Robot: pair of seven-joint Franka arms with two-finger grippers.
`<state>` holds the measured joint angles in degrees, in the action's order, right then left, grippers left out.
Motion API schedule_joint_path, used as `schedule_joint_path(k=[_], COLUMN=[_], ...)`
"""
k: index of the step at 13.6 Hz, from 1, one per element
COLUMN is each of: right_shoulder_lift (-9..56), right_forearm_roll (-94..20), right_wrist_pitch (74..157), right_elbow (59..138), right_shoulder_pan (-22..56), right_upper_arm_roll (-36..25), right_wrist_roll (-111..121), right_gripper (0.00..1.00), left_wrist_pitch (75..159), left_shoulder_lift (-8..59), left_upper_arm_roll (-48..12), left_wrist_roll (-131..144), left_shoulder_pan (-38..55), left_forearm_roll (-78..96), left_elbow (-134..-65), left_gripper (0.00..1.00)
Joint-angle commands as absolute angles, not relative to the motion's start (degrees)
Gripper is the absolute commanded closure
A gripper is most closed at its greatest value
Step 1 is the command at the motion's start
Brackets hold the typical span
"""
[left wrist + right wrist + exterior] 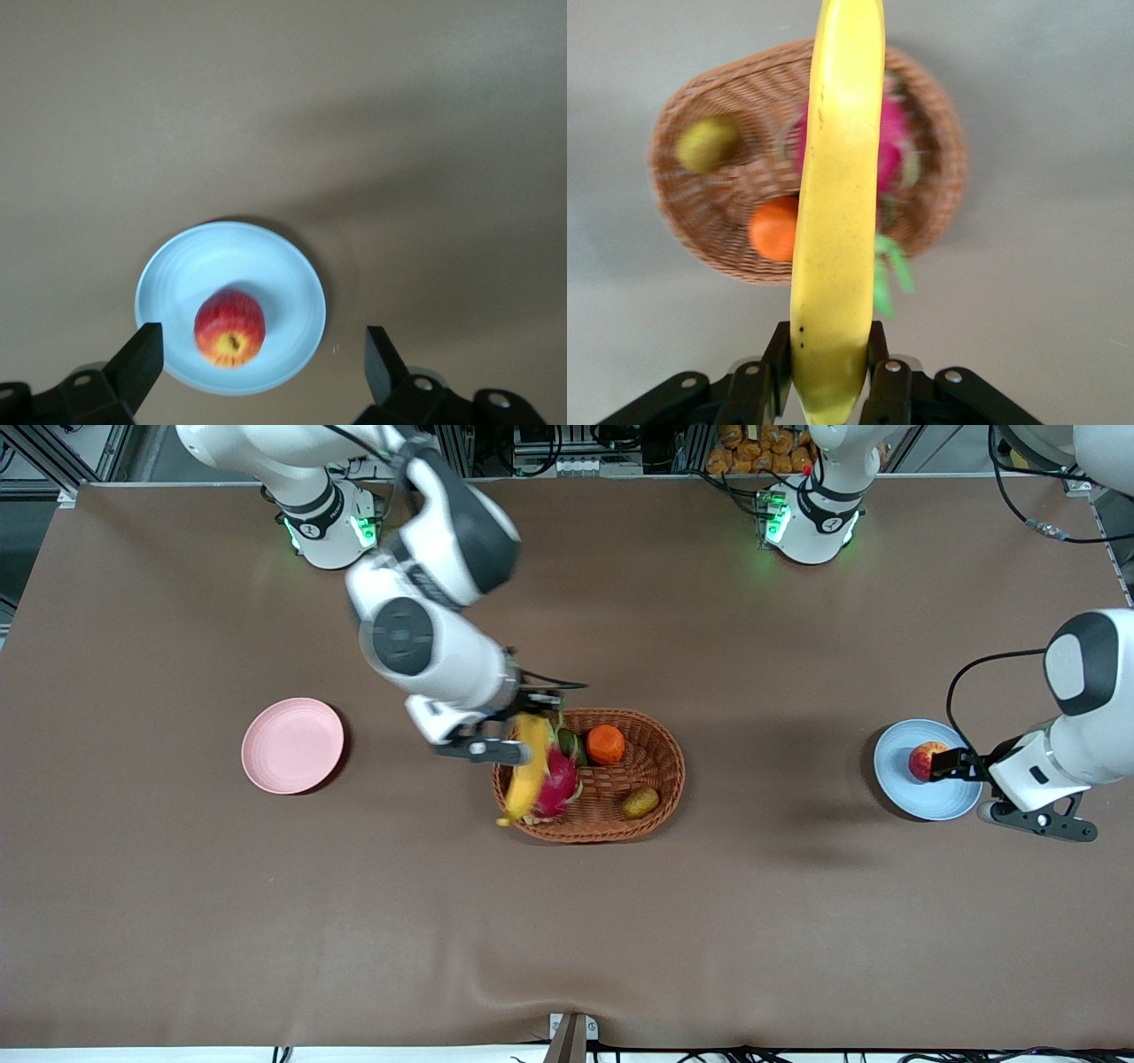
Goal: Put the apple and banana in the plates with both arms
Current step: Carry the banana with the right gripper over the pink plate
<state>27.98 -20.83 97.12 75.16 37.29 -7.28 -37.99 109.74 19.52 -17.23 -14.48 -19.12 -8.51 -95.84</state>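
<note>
Banana [524,775] clamped in R gripper [516,737], apple [924,761] on blue plate [895,788]

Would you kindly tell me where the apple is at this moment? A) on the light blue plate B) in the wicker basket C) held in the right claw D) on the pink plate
A: the apple rests on the light blue plate, with the left claw open above it, its fingers clear of the fruit, while the right claw grips the banana over the wicker basket.
</note>
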Motion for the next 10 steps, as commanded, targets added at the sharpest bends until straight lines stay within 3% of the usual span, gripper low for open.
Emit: schedule_joint_path(k=[1, 5, 8, 10], right_shoulder_lift=[23.39, 19.52, 15.39, 13.89], right_forearm_roll=[-13.39, -8.11, -4.93, -3.26], right_wrist_pitch=[89.15, 82.01, 82.44, 82.70], right_elbow=[76.64, 79.61, 86.11, 89.19], right_shoulder_pan=[34.03, 28.31, 23.84, 21.54], right_upper_arm_roll=[-6.59, -6.68, -6.68, -6.68], right_wrist_roll=[-36.14, -29.29, -22.43, -19.96], right_gripper=[1.00, 1.00, 1.00, 1.00], left_wrist_pitch=[105.48, 104.42, 99.24, 95.73], left_shoulder_lift=[16.79, 13.38, 9.33, 6.43], left_upper_arm_roll=[-9.43, -2.13, 3.33, 3.52], left_wrist_roll=[-15.12, -15.04, -10.83, -6.27], left_shoulder_pan=[-11.80, -4.77, 1.21, 1.58], left_forearm_roll=[-5.90, -2.13, 1.41, 1.41], left_elbow=[-92.39, -90.35, -90.35, -90.26], left_gripper=[0.00, 0.00, 0.00, 0.00])
